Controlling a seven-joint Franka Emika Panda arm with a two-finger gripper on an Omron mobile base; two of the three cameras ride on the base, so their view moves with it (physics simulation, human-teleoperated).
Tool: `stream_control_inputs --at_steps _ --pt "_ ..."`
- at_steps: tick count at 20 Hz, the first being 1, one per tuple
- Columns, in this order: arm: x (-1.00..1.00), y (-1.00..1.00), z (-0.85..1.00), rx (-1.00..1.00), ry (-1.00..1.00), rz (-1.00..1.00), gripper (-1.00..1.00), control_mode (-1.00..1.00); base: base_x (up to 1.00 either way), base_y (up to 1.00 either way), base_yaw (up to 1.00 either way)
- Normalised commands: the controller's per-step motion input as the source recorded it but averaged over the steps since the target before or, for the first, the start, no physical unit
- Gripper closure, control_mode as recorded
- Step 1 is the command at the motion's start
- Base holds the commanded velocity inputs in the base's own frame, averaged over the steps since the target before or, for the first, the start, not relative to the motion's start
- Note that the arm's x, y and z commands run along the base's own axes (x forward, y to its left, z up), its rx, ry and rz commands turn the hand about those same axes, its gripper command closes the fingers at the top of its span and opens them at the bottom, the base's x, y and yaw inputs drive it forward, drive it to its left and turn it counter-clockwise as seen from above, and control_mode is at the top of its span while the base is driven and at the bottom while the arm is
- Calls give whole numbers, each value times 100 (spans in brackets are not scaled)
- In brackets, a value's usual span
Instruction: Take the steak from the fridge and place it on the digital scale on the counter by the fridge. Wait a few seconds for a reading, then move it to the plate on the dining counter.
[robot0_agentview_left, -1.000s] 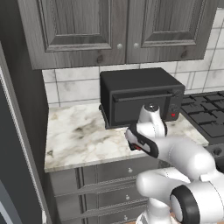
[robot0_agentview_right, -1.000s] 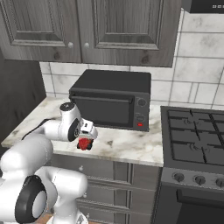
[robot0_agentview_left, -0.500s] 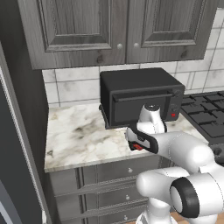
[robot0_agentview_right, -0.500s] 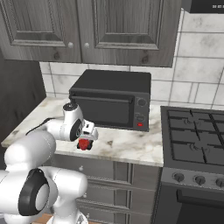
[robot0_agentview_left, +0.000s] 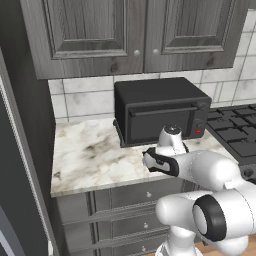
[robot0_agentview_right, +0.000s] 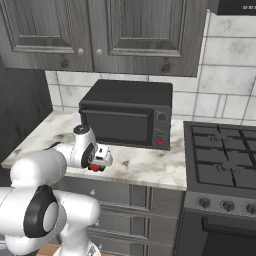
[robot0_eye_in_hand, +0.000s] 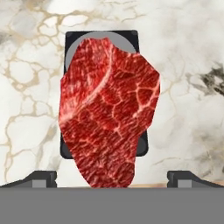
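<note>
On the left of the hand view, one dark fingertip sits near the bottom edge; the fingers (robot0_eye_in_hand: 112, 177) are spread wide, with the other tip far to the right and neither touching anything. Between them, in the middle, a marbled red steak (robot0_eye_in_hand: 109, 111) lies on a small black scale (robot0_eye_in_hand: 131, 41), covering most of it and overhanging its near edge. The scale rests on the white, grey-veined marble counter (robot0_eye_in_hand: 188, 57). In the right base view, the white arm reaches low over the counter's front edge, a speck of red steak (robot0_agentview_right: 94, 167) under the hand. Further right stands a black toaster oven (robot0_agentview_right: 127, 117), then a gas stove (robot0_agentview_right: 220, 160).
</note>
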Motion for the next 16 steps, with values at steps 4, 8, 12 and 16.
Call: stream_control_inputs --at_steps 4,8,12,16 --pt "0 0 10 0 0 0 -100 -100 0 0 0" --pt "7 3 0 0 0 0 -100 -100 0 0 0" --pt "14 6 -1 0 0 0 -100 -100 0 0 0" --pt "6 8 -10 1 0 0 -100 -100 0 0 0"
